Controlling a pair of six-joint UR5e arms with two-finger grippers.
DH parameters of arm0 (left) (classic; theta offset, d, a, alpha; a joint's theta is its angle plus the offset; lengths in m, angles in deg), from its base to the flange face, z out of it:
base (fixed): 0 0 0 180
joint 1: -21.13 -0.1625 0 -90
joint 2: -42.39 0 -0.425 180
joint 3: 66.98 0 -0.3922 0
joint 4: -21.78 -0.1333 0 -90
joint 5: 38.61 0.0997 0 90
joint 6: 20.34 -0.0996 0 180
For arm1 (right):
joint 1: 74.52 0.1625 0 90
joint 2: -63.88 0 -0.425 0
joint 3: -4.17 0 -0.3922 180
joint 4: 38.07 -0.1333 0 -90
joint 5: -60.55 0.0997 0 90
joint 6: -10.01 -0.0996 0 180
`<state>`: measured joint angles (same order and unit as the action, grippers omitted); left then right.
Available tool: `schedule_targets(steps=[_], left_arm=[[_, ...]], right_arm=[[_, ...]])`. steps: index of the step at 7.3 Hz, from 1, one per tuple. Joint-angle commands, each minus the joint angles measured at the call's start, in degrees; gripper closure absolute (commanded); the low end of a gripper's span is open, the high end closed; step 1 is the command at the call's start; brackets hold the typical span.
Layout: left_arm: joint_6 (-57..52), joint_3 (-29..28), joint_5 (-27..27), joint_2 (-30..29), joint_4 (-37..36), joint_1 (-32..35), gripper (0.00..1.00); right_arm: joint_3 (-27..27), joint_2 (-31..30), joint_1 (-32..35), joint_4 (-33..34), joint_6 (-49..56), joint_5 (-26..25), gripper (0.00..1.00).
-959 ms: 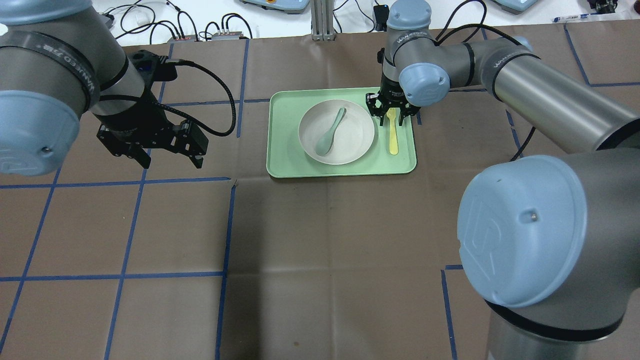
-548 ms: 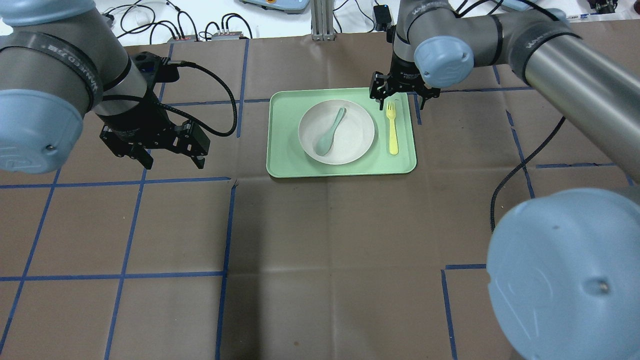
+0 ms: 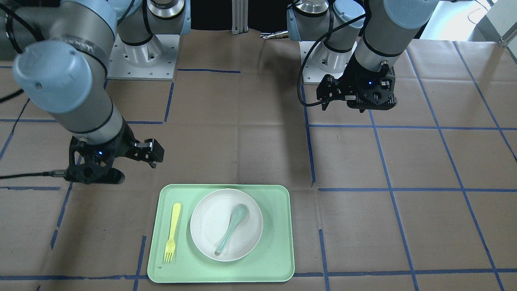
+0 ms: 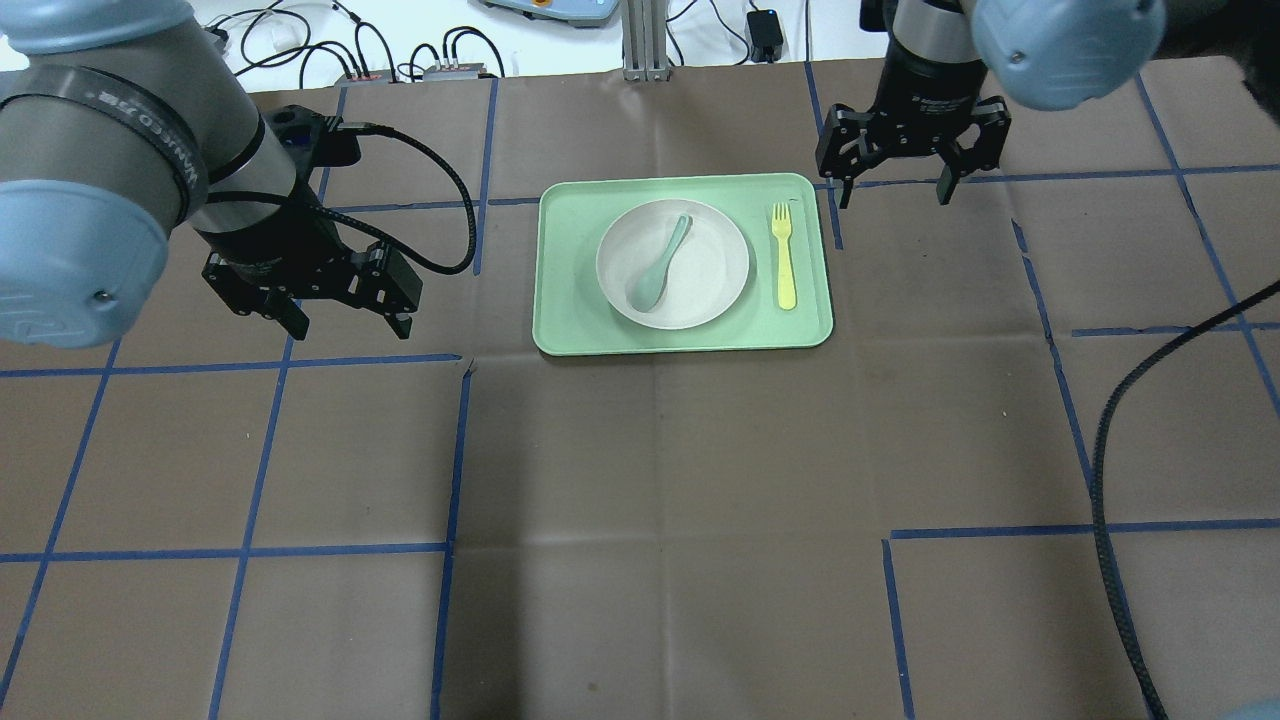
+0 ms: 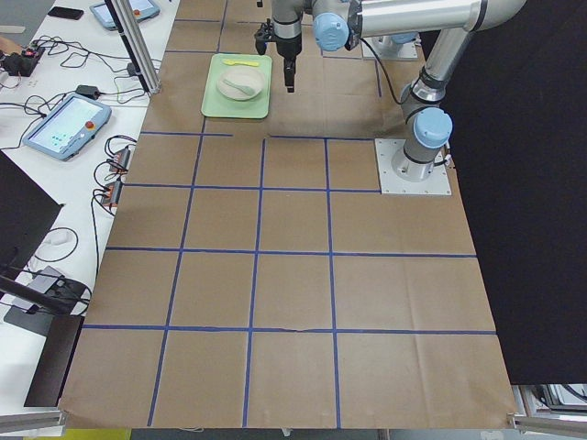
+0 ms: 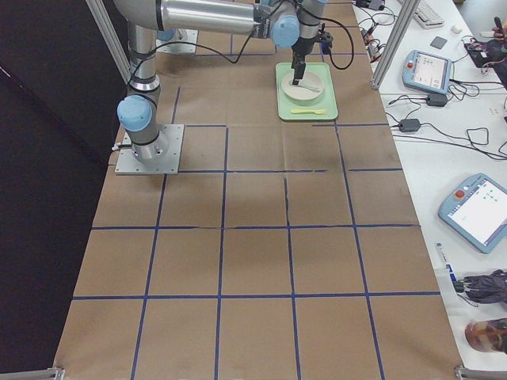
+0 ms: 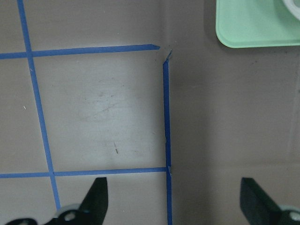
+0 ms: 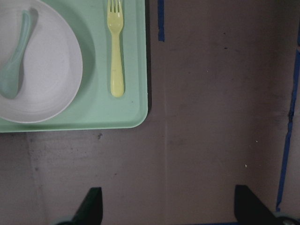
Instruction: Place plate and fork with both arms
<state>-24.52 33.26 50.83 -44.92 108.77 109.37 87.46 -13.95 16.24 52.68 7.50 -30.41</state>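
bright, even overhead light on my feeds
i see the plate throw a soft shadow on the tray, pale glare on the paper, wrist views slightly soft.

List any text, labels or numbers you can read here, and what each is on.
No text reads cleanly.
White lettering on the left arm band: too warped to read.
Small print on the right arm wrist: too small.
Screen of the teach pendant: too small.
The tray, plate, fork, spoon: no markings visible.
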Motion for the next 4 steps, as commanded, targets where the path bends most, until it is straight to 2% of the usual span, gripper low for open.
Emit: schedule_targets(steps=[1,2,4], left_arm=[[-0.05,0.13,-0.06,0.03,-0.07,0.0,0.0],[-0.05,0.13,-0.06,0.03,-0.07,0.0,0.0],[0.04,0.22,-0.06,-0.06,-0.07,0.0,0.0]], right_arm=[[7.37,-10.37,-1.55,-3.46,0.06,0.43,0.0],[10.63,-14.33,-0.94,-2.34,-0.12,0.78,0.0],[10.49,-14.73,-0.76,-2.24,-2.31,1.31,0.0]])
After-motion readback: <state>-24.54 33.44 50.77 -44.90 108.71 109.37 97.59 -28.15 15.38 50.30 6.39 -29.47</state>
